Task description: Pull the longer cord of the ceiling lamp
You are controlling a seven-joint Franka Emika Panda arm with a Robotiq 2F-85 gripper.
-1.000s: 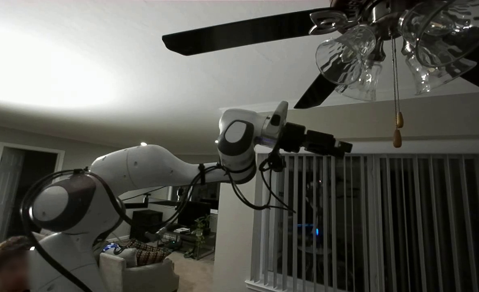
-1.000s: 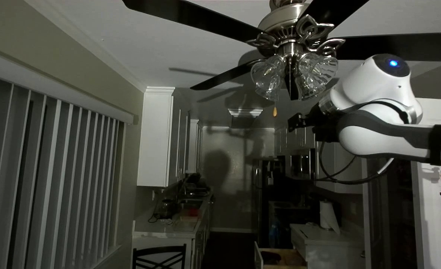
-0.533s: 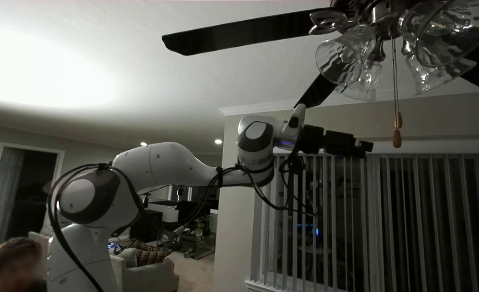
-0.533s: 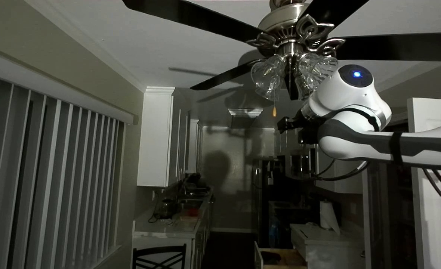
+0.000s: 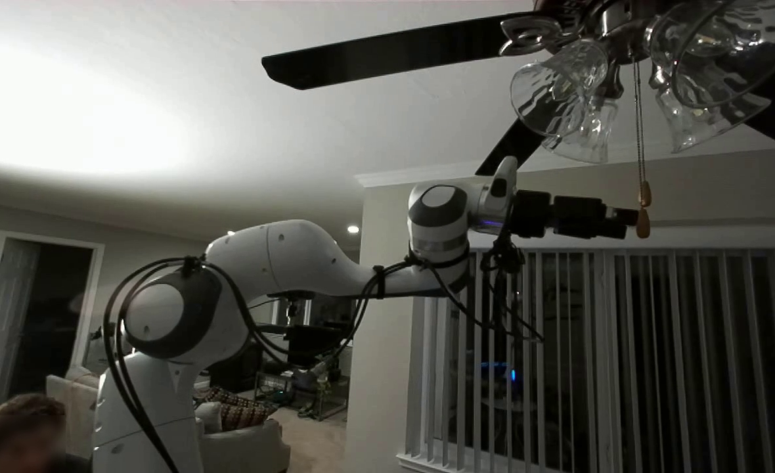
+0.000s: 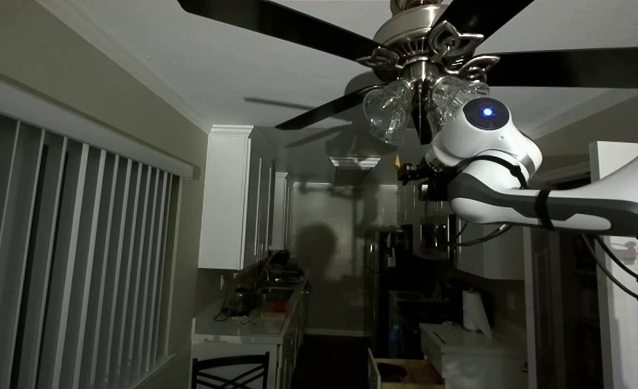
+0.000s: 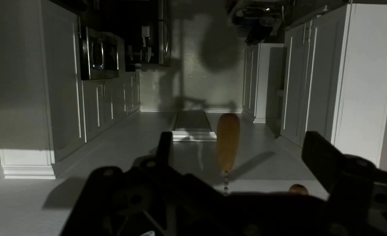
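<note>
The fingers (image 7: 163,147) of the hand (image 7: 237,143) are spread wide apart, and it grips nothing. Its tips point at the longer cord (image 5: 643,224) — the one whose tan pendant (image 7: 228,142) hangs lower of the two. In an exterior view they end right at the edge of that pendant, level with it; whether they touch it I cannot tell. The wrist view stands upside down, with the ceiling (image 7: 19,201) at the bottom, and there the same pendant shows in the gap between the fingers, a little nearer the finger at the left of that picture; how deep it sits between them is unclear. Its beaded chain (image 7: 226,180) runs out of sight at the dark body of the hand. The pendant of the shorter cord (image 5: 645,192) hangs just above, and in the wrist view it is mostly hidden — only its rounded end peeps out, near the finger at the right. Both cords hang from the ceiling lamp (image 6: 412,29), between its clear glass shades (image 6: 388,111). A white arm (image 5: 299,256) bears the hand, and in an exterior view vertical blinds (image 5: 607,355) hang in the background beyond it
</note>
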